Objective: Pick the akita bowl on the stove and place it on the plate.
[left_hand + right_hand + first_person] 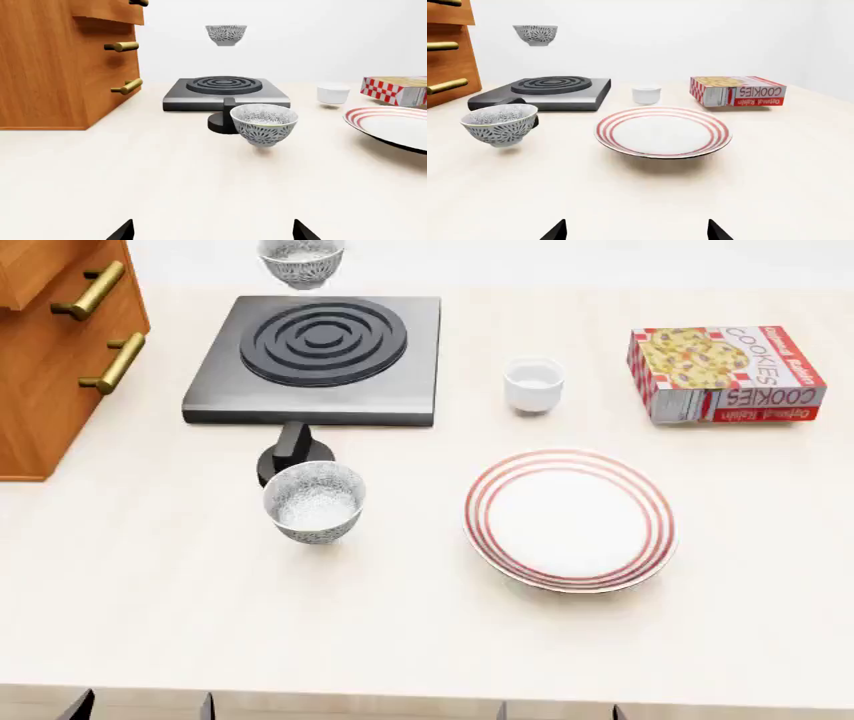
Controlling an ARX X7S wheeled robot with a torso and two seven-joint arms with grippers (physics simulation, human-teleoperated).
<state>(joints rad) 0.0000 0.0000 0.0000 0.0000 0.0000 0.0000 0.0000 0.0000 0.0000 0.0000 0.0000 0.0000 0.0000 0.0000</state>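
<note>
Speckled grey akita bowl (300,260) floats above the stove (318,358), its twin (315,501) sits by the knob. We're pre-reach: left gripper (212,231) and right gripper (636,231) spread, empty. Next: reach high, grab it, go to plate (570,519).

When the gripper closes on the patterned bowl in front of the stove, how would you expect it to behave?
The patterned bowl looks rigid and glazed, so it probably will not flex and may slip between the fingers. Its body narrows to a small foot, so a sideways push could tip it. It seems to sit right beside the stove's knob, so a nudge might knock it against that.
</note>
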